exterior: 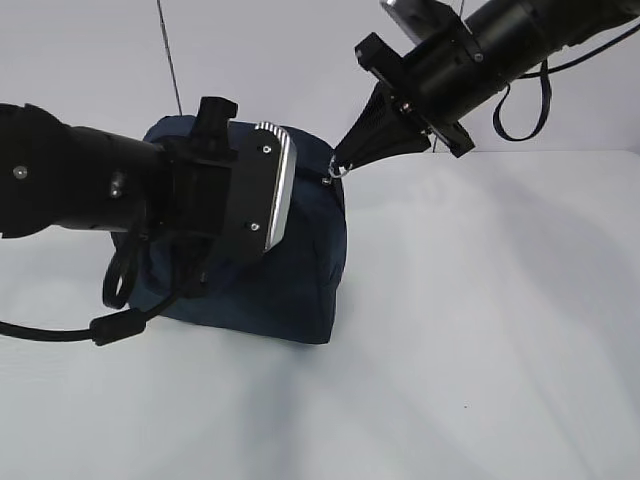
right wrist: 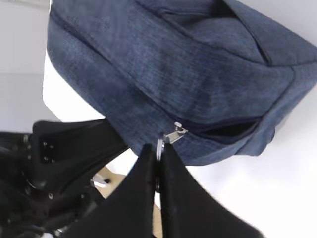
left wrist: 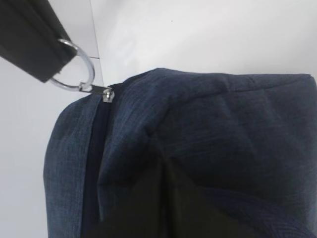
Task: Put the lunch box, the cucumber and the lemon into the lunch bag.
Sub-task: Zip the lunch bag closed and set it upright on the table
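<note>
The navy lunch bag [exterior: 290, 290] stands on the white table. My right gripper [exterior: 343, 166] is shut on its silver ring pull [right wrist: 159, 145], at the bag's top right corner. The ring also shows in the left wrist view [left wrist: 74, 69]. Beside the slider [right wrist: 176, 132] a short stretch of zipper gapes open [right wrist: 228, 131]. My left gripper [left wrist: 164, 166] is shut, pinching the bag's fabric [left wrist: 223, 114] near the top. In the exterior view its fingers are hidden behind its wrist [exterior: 240, 190]. The lunch box, cucumber and lemon are out of view.
White table [exterior: 480, 330] stretches to the right of and in front of the bag. The left arm [exterior: 70, 180] crosses in front of the bag's left side, with a cable loop [exterior: 120, 280] hanging below it. A thin rod [exterior: 170, 60] stands behind.
</note>
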`<action>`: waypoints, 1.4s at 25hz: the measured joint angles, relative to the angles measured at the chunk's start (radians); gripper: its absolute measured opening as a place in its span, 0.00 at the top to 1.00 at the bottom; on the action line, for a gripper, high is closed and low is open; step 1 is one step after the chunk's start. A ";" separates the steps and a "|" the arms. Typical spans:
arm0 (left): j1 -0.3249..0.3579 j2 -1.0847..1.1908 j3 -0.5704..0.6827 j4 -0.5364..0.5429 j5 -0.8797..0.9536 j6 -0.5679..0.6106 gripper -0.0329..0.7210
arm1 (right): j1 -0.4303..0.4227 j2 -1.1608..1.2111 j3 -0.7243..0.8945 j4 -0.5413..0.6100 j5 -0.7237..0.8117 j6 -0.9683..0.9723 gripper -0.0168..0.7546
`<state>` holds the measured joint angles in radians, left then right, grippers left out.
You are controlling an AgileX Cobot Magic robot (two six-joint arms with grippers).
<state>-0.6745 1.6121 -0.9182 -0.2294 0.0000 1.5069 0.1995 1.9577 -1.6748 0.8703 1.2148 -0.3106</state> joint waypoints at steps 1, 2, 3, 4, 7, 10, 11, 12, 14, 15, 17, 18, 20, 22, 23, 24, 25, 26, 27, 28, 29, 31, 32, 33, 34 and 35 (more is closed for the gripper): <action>0.000 0.000 0.000 0.000 0.000 0.000 0.97 | -0.007 0.000 0.000 0.000 0.000 0.021 0.97; 0.000 0.000 0.000 -0.002 0.000 0.000 0.97 | -0.014 0.000 0.000 0.002 0.000 0.046 0.97; 0.000 0.000 0.000 -0.002 0.000 0.000 0.97 | -0.023 0.000 0.000 0.002 0.000 0.071 0.97; 0.000 0.000 0.000 -0.004 0.000 0.000 0.97 | -0.028 0.000 0.000 0.002 0.000 0.095 0.97; 0.000 0.000 0.000 -0.004 0.000 0.000 0.97 | -0.042 0.000 0.000 0.002 0.000 0.143 0.97; 0.000 0.000 0.000 -0.004 0.000 0.000 0.97 | -0.044 0.000 0.000 0.004 0.000 0.169 0.97; 0.000 0.000 0.000 -0.004 0.000 0.000 0.97 | -0.044 0.000 0.000 0.004 0.000 0.172 0.97; 0.000 0.000 0.000 -0.004 0.000 0.000 0.97 | -0.044 0.000 0.000 0.004 0.000 0.173 0.97; 0.000 0.000 0.000 -0.004 0.000 0.000 0.97 | -0.044 0.000 0.000 0.004 0.000 0.176 0.97; 0.000 0.000 0.000 -0.004 0.000 0.000 0.97 | -0.044 0.000 0.000 0.004 0.000 0.177 0.97; 0.000 0.000 0.000 -0.004 0.000 0.000 0.97 | -0.044 0.002 0.000 0.000 0.000 0.186 0.97; 0.000 0.000 0.000 -0.004 0.000 0.000 0.97 | -0.044 0.006 0.000 -0.002 0.000 0.189 0.97; 0.000 0.000 0.000 -0.004 0.000 0.000 0.97 | -0.044 0.018 0.000 -0.016 0.000 0.193 0.97; 0.000 0.000 0.000 -0.004 0.000 0.000 0.97 | -0.044 0.027 0.000 -0.036 0.000 0.198 0.97; 0.002 0.000 0.000 -0.004 0.000 0.000 0.97 | -0.046 0.029 0.000 -0.048 0.000 0.198 0.97; 0.002 0.000 0.000 -0.004 0.000 0.000 0.97 | -0.046 0.033 0.000 -0.053 0.000 0.202 0.97; 0.002 0.000 0.000 -0.004 0.000 0.000 0.97 | -0.048 0.037 0.000 -0.061 0.000 0.204 0.97; 0.004 0.000 0.000 -0.004 0.000 0.000 0.97 | -0.048 0.041 0.000 -0.065 0.000 0.206 0.97; 0.008 0.000 0.000 -0.006 0.000 0.000 0.97 | -0.048 0.046 0.000 -0.067 0.000 0.208 0.97; 0.013 0.000 0.000 -0.005 0.000 0.000 0.97 | -0.048 0.051 0.000 -0.067 0.000 0.208 0.97; 0.020 0.000 0.000 -0.008 0.000 0.000 0.97 | -0.048 0.053 0.000 -0.069 0.000 0.210 0.97; 0.033 0.000 0.000 -0.009 0.000 0.001 0.97 | -0.050 0.060 -0.001 -0.079 0.000 0.210 0.97; 0.036 0.000 0.000 -0.010 0.000 0.001 0.97 | -0.050 0.062 -0.002 -0.086 0.000 0.210 0.97; 0.041 0.000 0.000 -0.010 0.000 0.001 0.97 | -0.050 0.064 -0.002 -0.091 0.000 0.210 0.97; 0.042 0.000 0.000 -0.012 0.000 0.001 0.97 | -0.050 0.064 -0.002 -0.097 0.000 0.210 0.97; 0.042 0.000 0.000 -0.012 0.000 0.001 0.97 | -0.050 0.064 -0.002 -0.099 0.000 0.210 0.97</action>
<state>-0.6322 1.6125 -0.9182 -0.2409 0.0000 1.5076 0.1494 2.0212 -1.6771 0.7716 1.2148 -0.1008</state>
